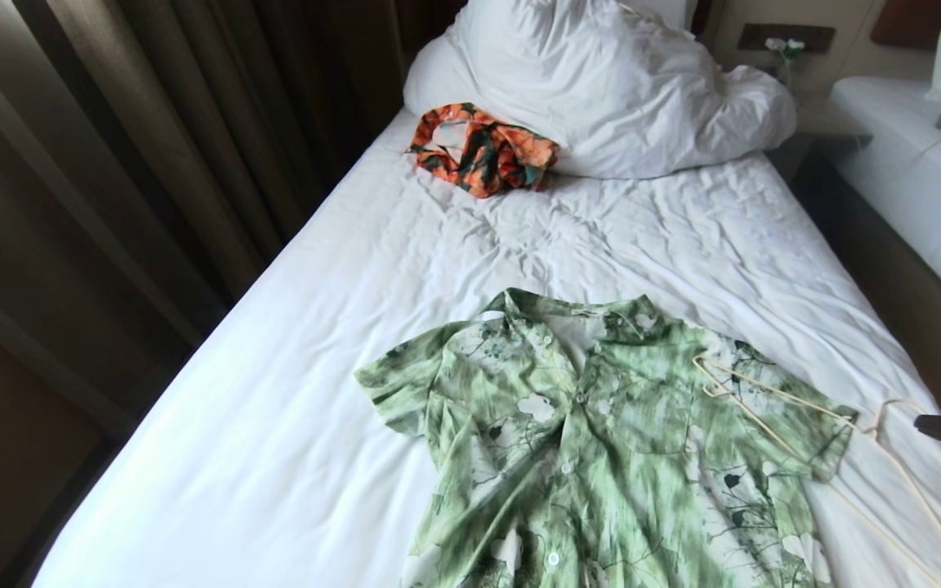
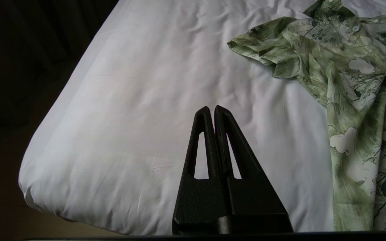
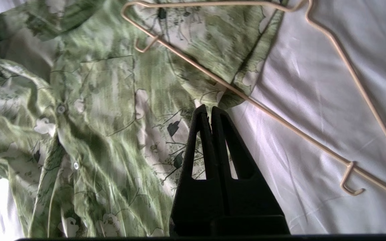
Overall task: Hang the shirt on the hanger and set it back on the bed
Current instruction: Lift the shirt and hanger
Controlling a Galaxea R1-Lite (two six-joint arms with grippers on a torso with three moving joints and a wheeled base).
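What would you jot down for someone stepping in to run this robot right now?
Left gripper: shut, empty, above bare sheet beside the shirt.
Right gripper: shut, empty, over the shirt's sleeve edge, near the hanger.
Shirt: spread flat, front up, on the bed.
Hanger: lying loose, one end on the shirt's sleeve, the rest on the sheet.
Done: nothing yet.
Left: put the shirt on the hanger, then lay it back on the bed.
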